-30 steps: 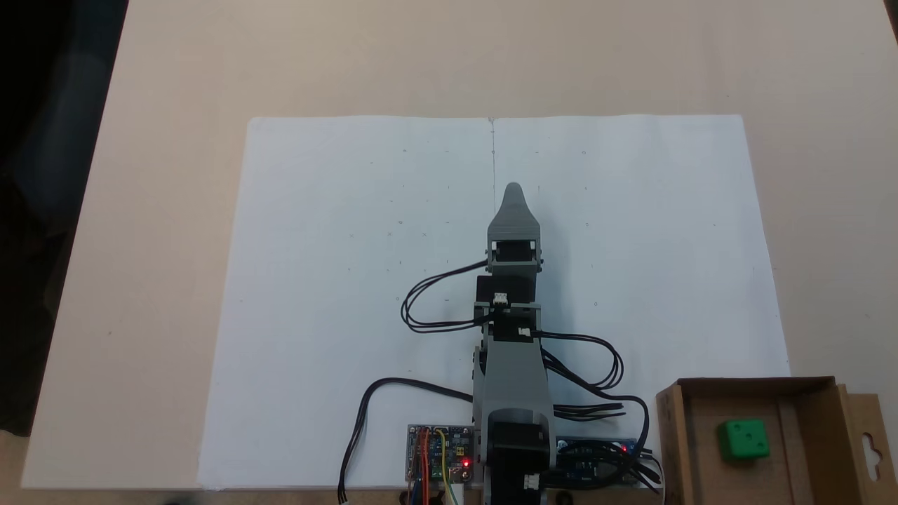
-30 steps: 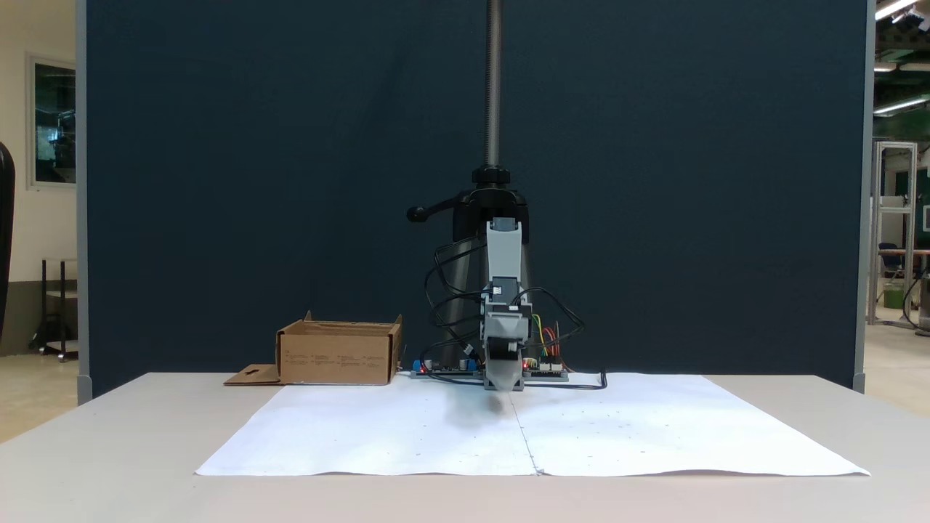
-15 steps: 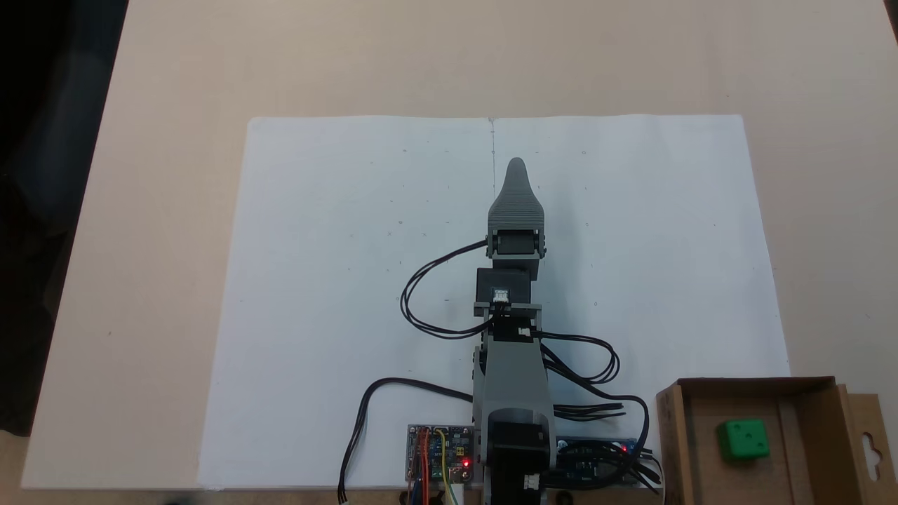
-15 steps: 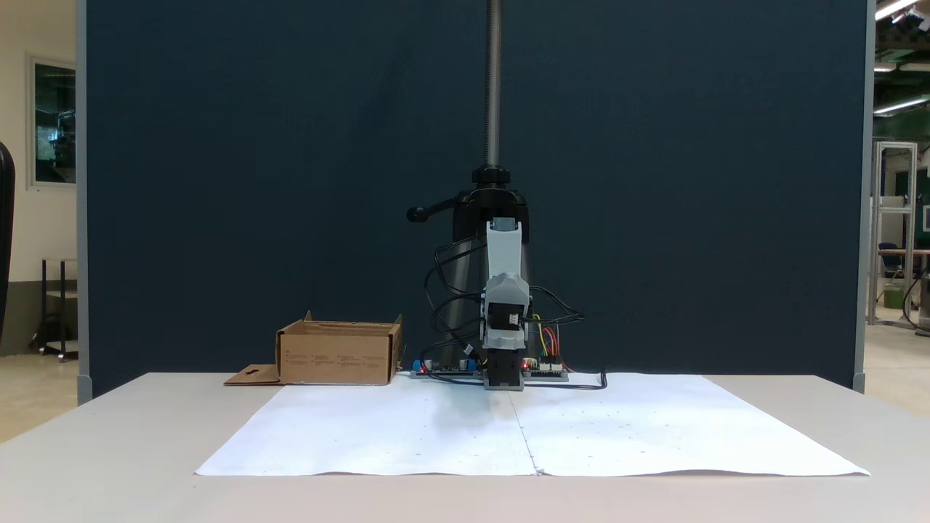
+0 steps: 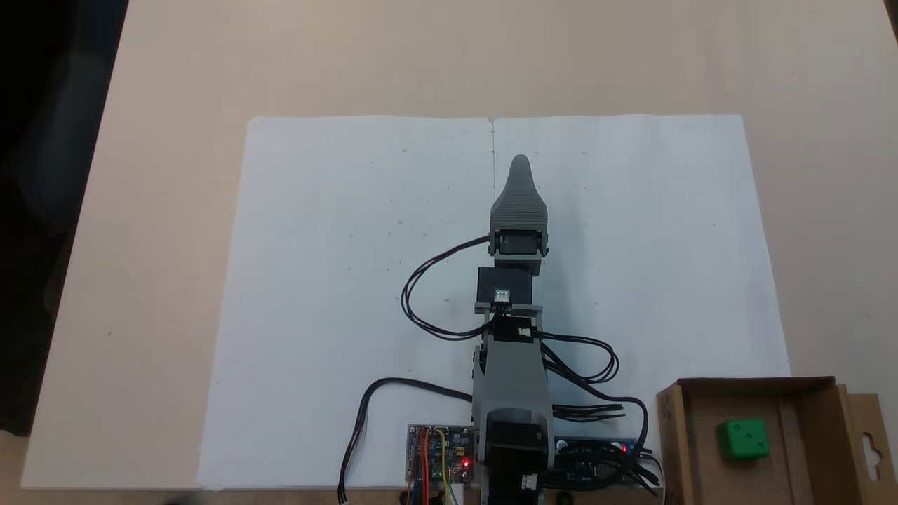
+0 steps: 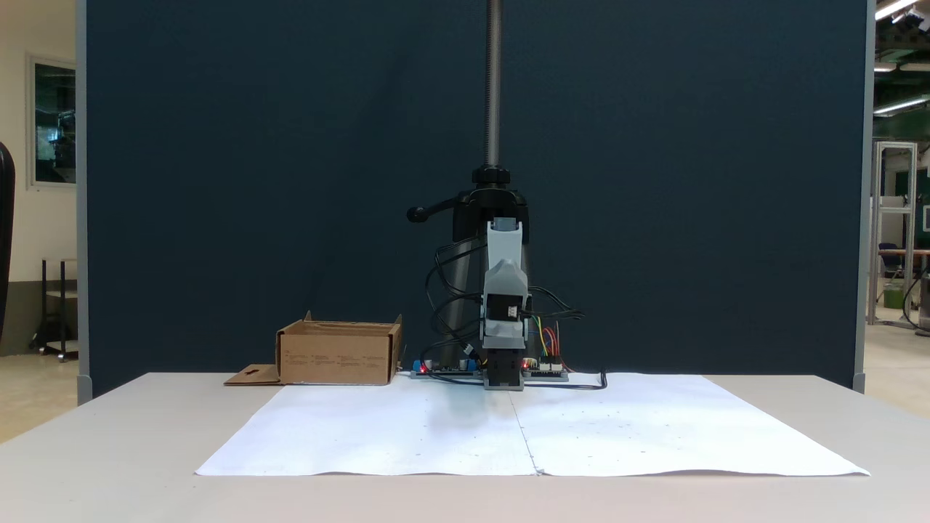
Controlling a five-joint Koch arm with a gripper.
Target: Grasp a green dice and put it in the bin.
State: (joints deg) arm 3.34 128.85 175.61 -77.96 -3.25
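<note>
The green dice (image 5: 743, 440) lies inside the bin (image 5: 672, 435), a brown cardboard box at the lower right of a fixed view; in the other fixed view the bin (image 6: 338, 356) stands left of the arm's base with its flap on the table. My gripper (image 5: 520, 163) is stretched out over the middle of the white paper, far from the bin and raised above the sheet (image 6: 506, 280). Nothing shows in it. One jaw lies over the other, so its opening is hidden.
Two white paper sheets (image 5: 351, 294) cover the beige table's middle. Circuit boards (image 5: 439, 452) and black cables (image 5: 421, 308) sit around the arm's base. A metal pole on a stand (image 6: 493, 109) rises behind the base, in front of a dark blue partition.
The gripper has tilted up from pointing forward and slightly down to just above level, and its tip has reached farther from the base. Dice and bin have not moved.
</note>
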